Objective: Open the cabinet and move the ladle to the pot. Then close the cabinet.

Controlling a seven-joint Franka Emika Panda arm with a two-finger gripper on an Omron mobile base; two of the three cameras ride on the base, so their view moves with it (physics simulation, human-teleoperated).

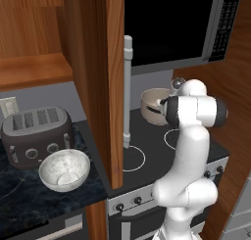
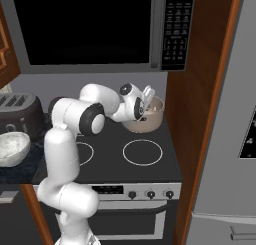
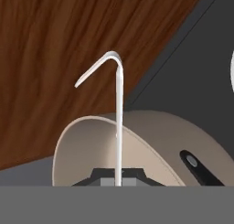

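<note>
Lowering the ladle (image 3: 119, 127) straight down until its end sat well inside the pot (image 3: 151, 141) would have been the sound way to finish this step, I judged, releasing only once the rod could lean on the rim rather than tip out over the stovetop (image 1: 147, 151). The hand (image 3: 118, 179) was closed on the ladle's thin pale handle, which rose from between the fingertips in the hand view and bent over in a hook at its far end. Directly beyond the fingertips lay the beige pot, its rim curving across the view and a dark handle on its right side, so the ladle was held just over or at the pot's mouth; whether its rounded end already touched the inside I could not tell.

From the base cameras, nearest stood the white speckled bowl (image 1: 64, 169) on the dark tabletop (image 1: 29, 200), with the toaster (image 1: 35, 133) just behind it. Next came the cabinet (image 1: 110, 87) door, standing open on edge with its long silver bar handle (image 1: 127, 92) facing the stove. Farther back, the pot sat on a rear burner against the wall below the microwave (image 2: 95, 29), with the hand reaching to it, as the right base view showed. Closing the cabinet was not yet done.
</note>
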